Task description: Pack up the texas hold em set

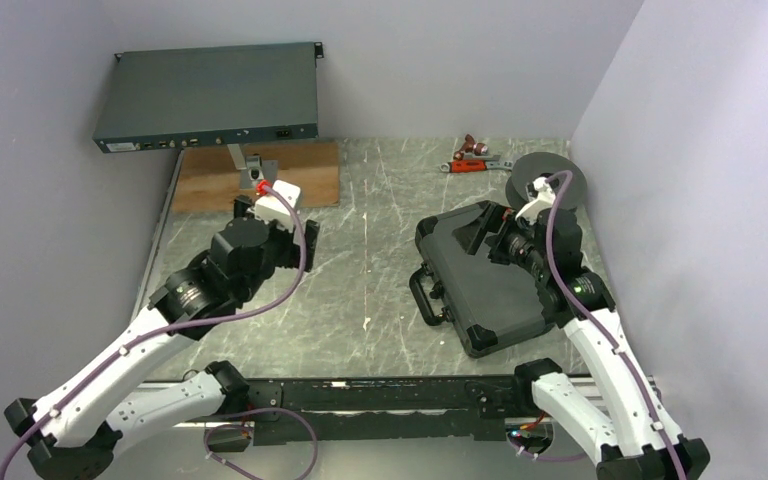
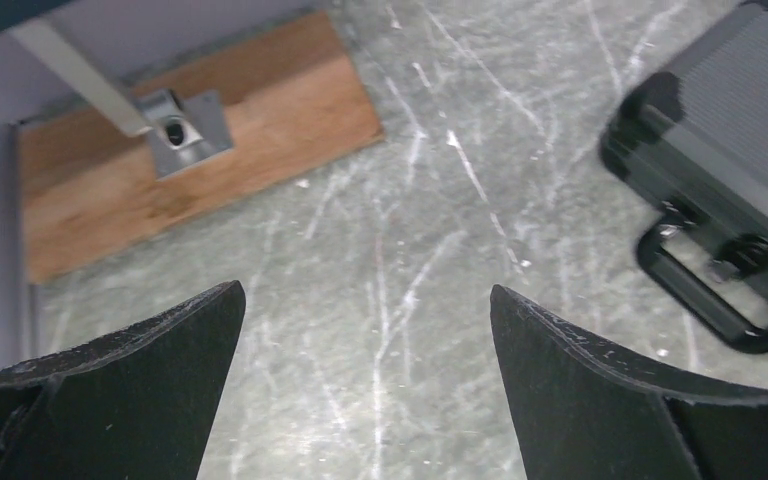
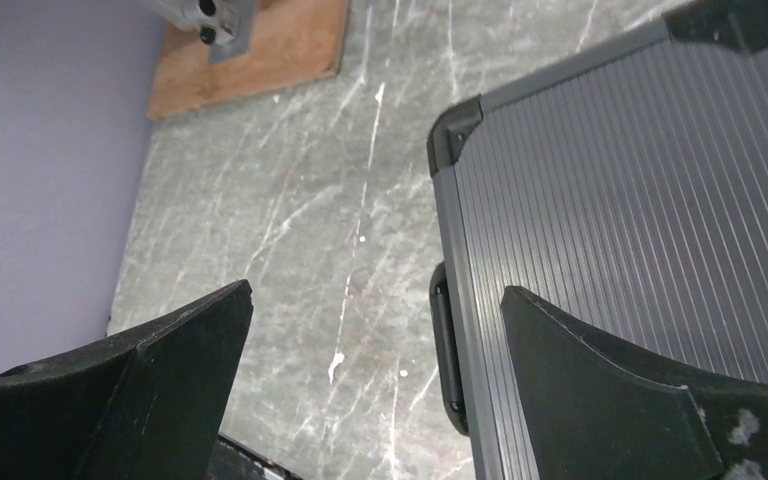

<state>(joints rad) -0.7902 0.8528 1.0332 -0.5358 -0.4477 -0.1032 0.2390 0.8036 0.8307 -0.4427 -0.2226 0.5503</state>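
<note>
Operator: Status of the left gripper [image 2: 365,292]?

Spotter: It's spread wide with nothing in it. Only bare grey marbled table [image 2: 400,200] shows in the gap. In the overhead view your left gripper sits left of centre, at the near edge of the brown wooden board [image 1: 210,180]. That board carries a small grey metal bracket [image 2: 182,130].

Operator: And the right gripper [image 3: 375,290]?

Spotter: Also spread, gripping nothing. Its gap straddles the left edge of the black hard handled case [image 3: 640,200], with ribbed lid under one side and table under the other. I cannot tell whether it touches the lid.

Operator: Where is the case?

Spotter: Right of centre in the overhead view, lying flat at an angle with the lid down. Its black carry handle [image 1: 425,295] faces the middle of the table. From your left wrist it's at the right edge of the frame, well apart from that gripper.

Operator: Anything beyond it?

Spotter: A big black ring-shaped spool [image 1: 525,170] lies just past the case's far corner. A red-handled tool [image 1: 470,160] is to the spool's left, near the back wall. A flat grey-blue rack unit [image 1: 210,100] fills the upper left of the frame.
</note>
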